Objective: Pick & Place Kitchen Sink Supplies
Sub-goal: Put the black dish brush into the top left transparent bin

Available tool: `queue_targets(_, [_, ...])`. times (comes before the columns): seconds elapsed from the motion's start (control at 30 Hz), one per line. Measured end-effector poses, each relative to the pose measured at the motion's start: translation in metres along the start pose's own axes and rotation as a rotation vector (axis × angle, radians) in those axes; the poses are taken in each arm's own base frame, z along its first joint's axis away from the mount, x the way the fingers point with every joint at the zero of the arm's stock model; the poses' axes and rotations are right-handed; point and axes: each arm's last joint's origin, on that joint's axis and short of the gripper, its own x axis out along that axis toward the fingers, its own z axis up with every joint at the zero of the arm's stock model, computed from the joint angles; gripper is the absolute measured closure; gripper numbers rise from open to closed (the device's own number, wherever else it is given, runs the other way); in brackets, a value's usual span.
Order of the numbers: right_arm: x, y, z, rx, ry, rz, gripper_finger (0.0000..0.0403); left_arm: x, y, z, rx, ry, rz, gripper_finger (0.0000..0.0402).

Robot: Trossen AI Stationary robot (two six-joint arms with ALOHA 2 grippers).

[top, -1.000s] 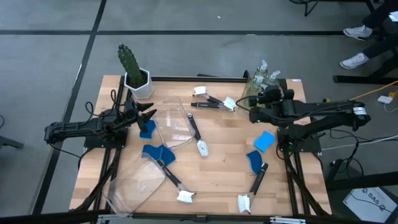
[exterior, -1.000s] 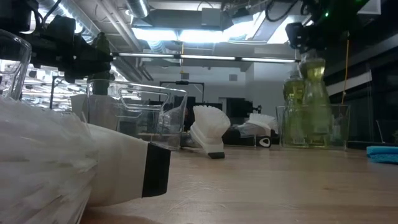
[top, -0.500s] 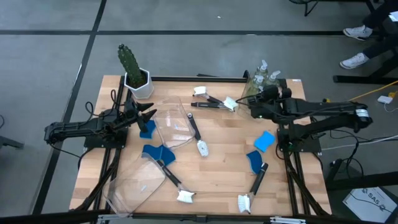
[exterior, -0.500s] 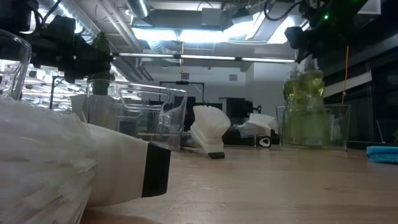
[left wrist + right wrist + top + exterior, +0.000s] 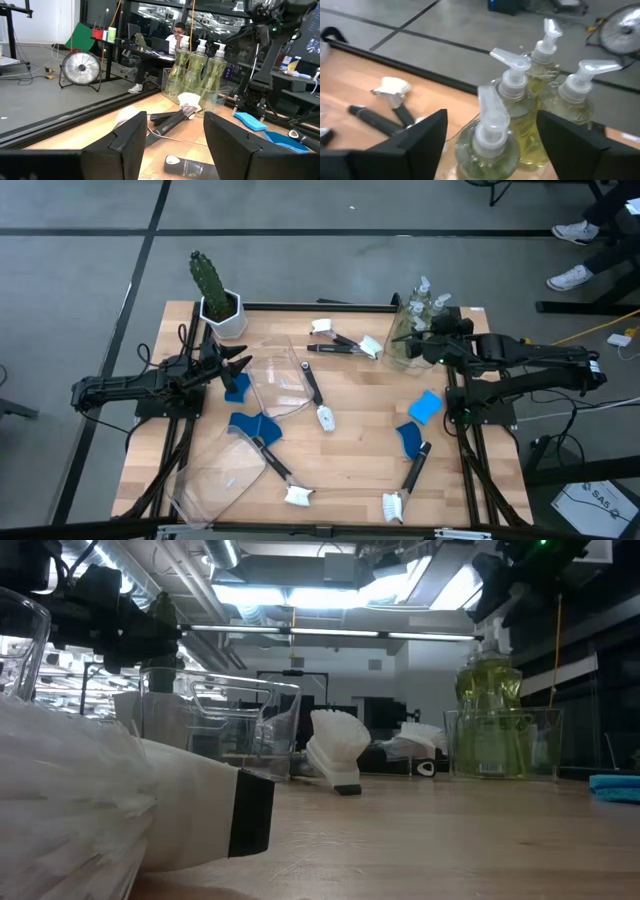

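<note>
Right gripper: jaws spread wide, empty, above the binned pump bottles.
Remaining: blue sponges and dish brushes lie loose on the table.

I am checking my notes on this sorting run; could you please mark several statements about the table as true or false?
1. Four clear pump bottles of yellowish-green soap stand together in the clear plastic bin. True.
2. The right claw is shut on a bottle. False: its jaws stand open, apart from the bottles.
3. The potted green cactus stands at the table's far left corner. True.
4. The left claw holds a dish brush. False: it is open and empty.
</note>
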Motion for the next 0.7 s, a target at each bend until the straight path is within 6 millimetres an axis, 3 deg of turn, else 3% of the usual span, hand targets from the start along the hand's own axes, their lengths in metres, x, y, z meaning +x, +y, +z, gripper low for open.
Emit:
queue_targets(0.2, [-0.005, 0.001, 0.005, 0.022, 0.071, 0.102, 0.0089, 0.0, 0.0, 0.0, 0.0, 0.0, 0.0, 0.0212])
queue_targets(0.7, [-0.028, 0.002, 0.035, -0.13, 0.147, 0.387, 0.0097, 0.0, 0.0, 0.0, 0.0, 0.0, 0.0, 0.0211])
